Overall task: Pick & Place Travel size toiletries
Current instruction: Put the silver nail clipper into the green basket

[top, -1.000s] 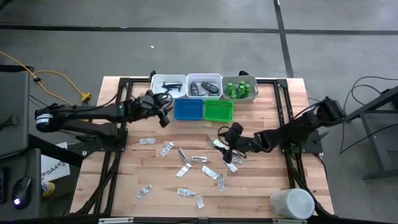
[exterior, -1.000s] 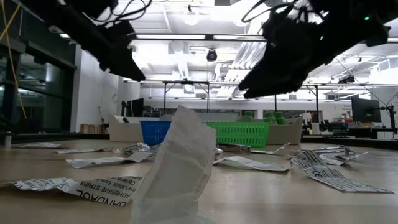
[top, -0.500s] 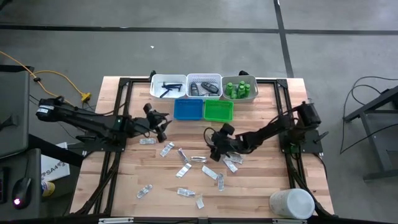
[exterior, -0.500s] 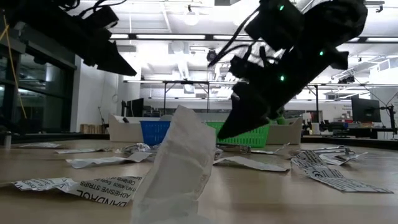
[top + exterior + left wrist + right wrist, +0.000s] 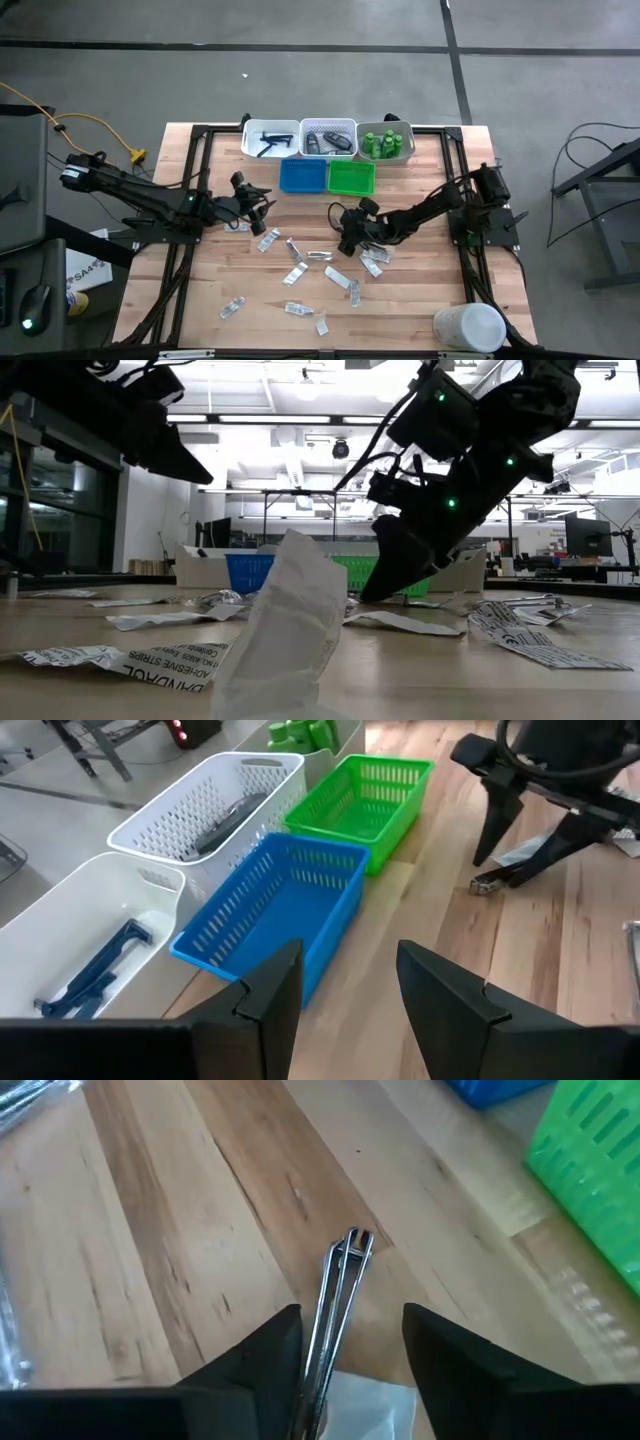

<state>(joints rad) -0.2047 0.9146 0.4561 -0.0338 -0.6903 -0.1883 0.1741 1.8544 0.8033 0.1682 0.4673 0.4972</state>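
Several clear and white flat packets [image 5: 312, 257] lie flat, scattered over the middle of the wooden table. A thin metal tweezer-like piece [image 5: 343, 1272] lies on the table, its near end over a white packet [image 5: 362, 1402]. My right gripper [image 5: 350, 1320] is open, low over the table's middle [image 5: 347, 226]. Its fingers point down and stand on either side of the metal piece's near end. The left wrist view shows that too [image 5: 492, 885]. My left gripper [image 5: 348, 955] is open and empty, above the table near the blue tray [image 5: 303, 176].
Along the far edge stand a white tray with a blue item [image 5: 270, 139], a white basket with dark pieces [image 5: 328, 138] and a bin of green bottles [image 5: 386, 144]. A green tray [image 5: 351, 177] stands beside the blue one. A large white cylinder [image 5: 468, 327] stands at the near right corner.
My right gripper has gone toward the table's left edge and down to the table, over the metal piece. My left gripper has drawn back from the far trays toward the near edge and stayed at about the same height.
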